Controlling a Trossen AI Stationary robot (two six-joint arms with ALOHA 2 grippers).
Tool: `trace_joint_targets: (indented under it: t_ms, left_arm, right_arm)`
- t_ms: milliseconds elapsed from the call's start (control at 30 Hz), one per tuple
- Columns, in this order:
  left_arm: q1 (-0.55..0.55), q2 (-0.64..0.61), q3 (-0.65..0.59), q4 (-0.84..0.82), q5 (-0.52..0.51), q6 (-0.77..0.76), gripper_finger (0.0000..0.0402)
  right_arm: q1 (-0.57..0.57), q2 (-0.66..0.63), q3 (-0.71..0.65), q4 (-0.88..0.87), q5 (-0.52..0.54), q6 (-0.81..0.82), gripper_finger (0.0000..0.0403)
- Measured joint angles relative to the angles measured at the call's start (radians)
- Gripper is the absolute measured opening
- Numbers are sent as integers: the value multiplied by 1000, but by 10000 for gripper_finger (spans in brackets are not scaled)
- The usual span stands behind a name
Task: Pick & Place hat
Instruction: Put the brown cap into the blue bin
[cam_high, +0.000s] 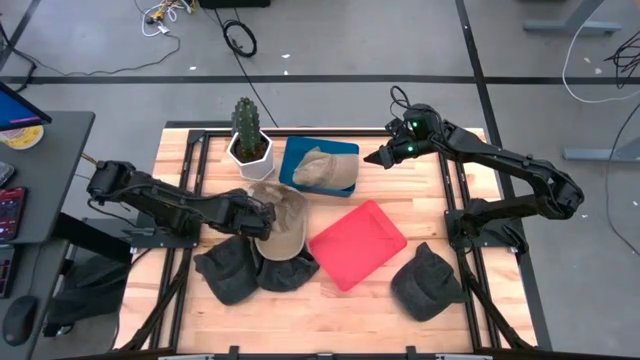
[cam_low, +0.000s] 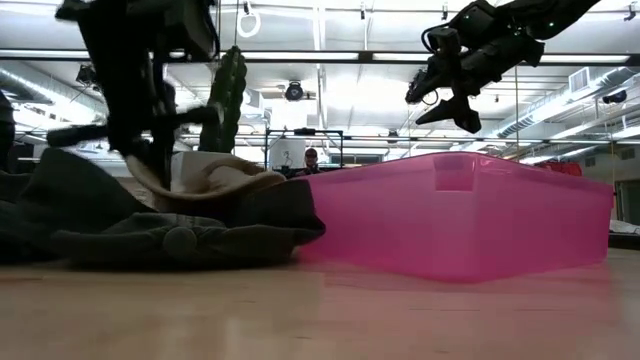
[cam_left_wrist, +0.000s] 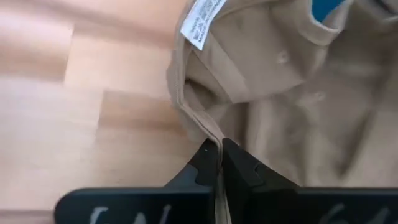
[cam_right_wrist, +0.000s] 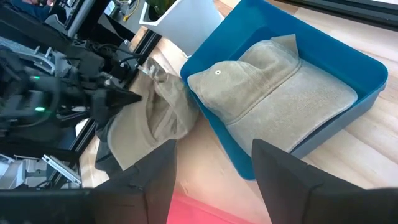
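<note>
A tan hat (cam_high: 283, 222) lies upside down on dark hats (cam_high: 250, 272) at the table's left middle, its crown toward the blue bin (cam_high: 340, 187). My left gripper (cam_high: 262, 218) is at its left rim, shut on it. A second tan hat (cam_high: 325, 170) rests inside the blue bin (cam_right_wrist: 348, 56). My right gripper (cam_high: 378, 157) hovers open above the table, just right of the bin. In the right wrist view the binned hat (cam_right_wrist: 280, 81) fills the bin. My left gripper (cam_left_wrist: 219, 163) pinches the tan hat's rim edge (cam_left_wrist: 208, 132) between its two fingers. The fingers come steeply down from the table's left side, across the rim. The hat's body (cam_left_wrist: 298, 106) lies beyond the fingers on the dark hats, its white label (cam_left_wrist: 202, 22) turned up.
A potted cactus (cam_high: 247, 135) in a white pot stands left of the blue bin. A red tray (cam_high: 357, 243) sits at the table's centre, and another dark hat (cam_high: 426, 283) lies near the right front. Bare wood (cam_high: 420, 195) shows right of the bin.
</note>
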Motion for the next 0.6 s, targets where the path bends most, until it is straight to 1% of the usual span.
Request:
trace_joint_targets:
  t_ms: [100,167,233,467,600]
  left_arm:
    - [-11,-15,75,-70,-71,67,9]
    - [-16,-19,135,-123,-123,134,9]
    - [-17,-29,195,-161,-164,233,8]
    - [-21,-34,395,-175,-304,568,8]
    - [-22,-34,511,-174,-334,785,8]
  right_arm:
    - [0,0,0,1,0,0,210]
    - [0,0,0,0,0,0,210]
    - [0,0,0,3,0,0,210]
    - [-1,0,0,0,0,11,210]
    - [-19,0,0,1,-5,20,210]
